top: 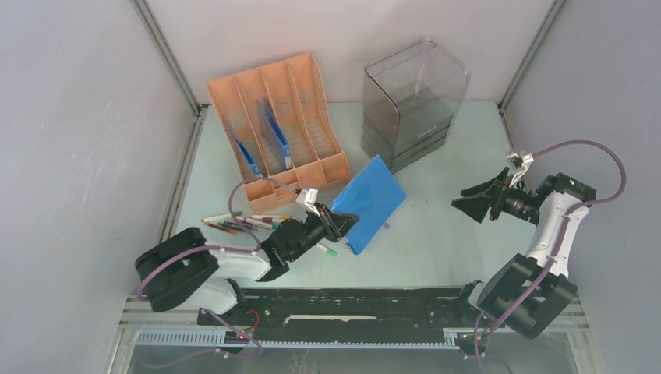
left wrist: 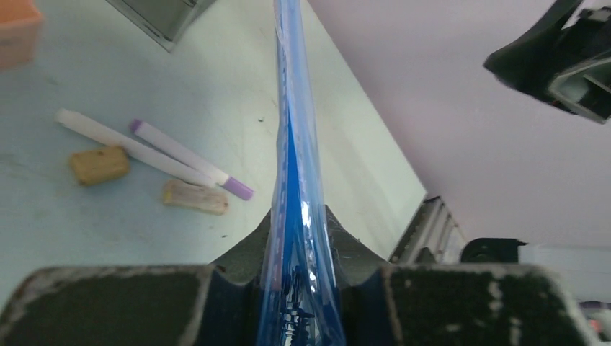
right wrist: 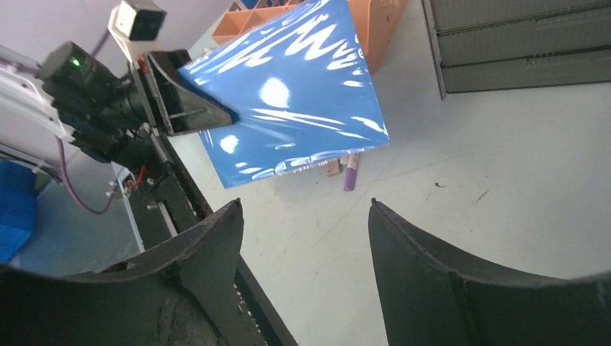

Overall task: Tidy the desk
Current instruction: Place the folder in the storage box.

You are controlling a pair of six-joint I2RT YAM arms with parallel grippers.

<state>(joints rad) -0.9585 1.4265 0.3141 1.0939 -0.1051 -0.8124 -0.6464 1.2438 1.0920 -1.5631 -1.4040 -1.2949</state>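
The desk [top: 436, 241] is a pale mint-green tabletop. My left gripper [top: 341, 222] is shut on the near corner of a blue folder [top: 370, 199], which is lifted and tilted over the desk's middle. In the left wrist view the folder [left wrist: 295, 130] runs edge-on between the jaws of that gripper [left wrist: 299, 216]. My right gripper [top: 468, 199] hovers open at the right, facing the folder with nothing between its fingers. The right wrist view shows its spread fingertips [right wrist: 223, 216] over bare desk [right wrist: 468, 180], with the glossy folder [right wrist: 288, 94] beyond.
An orange file sorter [top: 277, 128] holding blue items stands at the back left. A grey drawer unit [top: 413, 101] stands at the back centre. Several pens [top: 242, 224] lie at the left. Markers [left wrist: 187, 160] and small cork-like blocks [left wrist: 99, 164] lie under the folder. A black rail strip [top: 351, 300] runs along the front.
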